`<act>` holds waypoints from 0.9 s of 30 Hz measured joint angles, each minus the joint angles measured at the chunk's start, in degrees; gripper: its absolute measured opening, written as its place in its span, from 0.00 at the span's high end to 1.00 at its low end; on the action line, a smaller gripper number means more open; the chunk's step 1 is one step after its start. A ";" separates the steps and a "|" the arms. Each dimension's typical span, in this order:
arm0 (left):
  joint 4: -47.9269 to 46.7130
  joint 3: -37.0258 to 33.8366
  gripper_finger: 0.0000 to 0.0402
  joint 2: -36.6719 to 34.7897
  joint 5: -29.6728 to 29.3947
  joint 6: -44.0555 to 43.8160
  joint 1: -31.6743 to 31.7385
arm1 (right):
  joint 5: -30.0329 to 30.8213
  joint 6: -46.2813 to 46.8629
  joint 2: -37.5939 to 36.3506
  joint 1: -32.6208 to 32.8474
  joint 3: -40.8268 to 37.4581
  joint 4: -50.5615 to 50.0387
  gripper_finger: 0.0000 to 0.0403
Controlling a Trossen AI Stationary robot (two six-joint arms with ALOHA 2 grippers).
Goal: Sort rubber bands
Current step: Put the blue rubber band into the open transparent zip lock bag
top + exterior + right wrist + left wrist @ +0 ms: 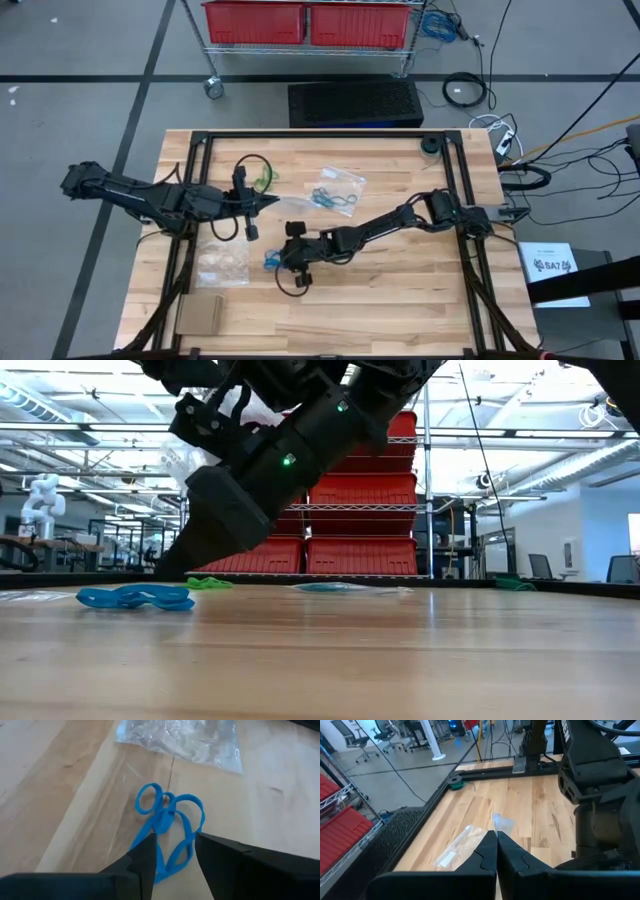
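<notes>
Right tool (pixel 175 851) is low over the table (pixel 400 290), its fingers spread around the blue bands (pixel 169 827), which lie left of centre in the high view, just beside a clear bag (pixel 182 740). Left tool (pixel 496 851) is pressed together, holding a clear plastic bag, at centre left. Green bands (pixel 263 180) and teal bands (pixel 332 198) lie higher in the frame.

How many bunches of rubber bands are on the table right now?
3: green bands beside the left pincer, grey-teal bands at the clear bag mid-table, bright blue bands between the open right pincer fingers. The arms may hide others.
</notes>
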 joint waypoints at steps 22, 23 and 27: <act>0.13 0.00 1.00 0.00 0.38 0.11 -0.02 | -0.39 -0.86 2.04 0.89 1.87 -0.82 0.99; 0.12 0.00 1.00 0.00 0.39 0.29 -0.02 | -0.39 -1.00 1.98 1.14 2.98 -2.12 0.99; 0.13 0.00 1.00 0.00 0.39 0.48 -0.02 | -0.37 -2.88 1.81 2.13 8.97 -9.90 1.00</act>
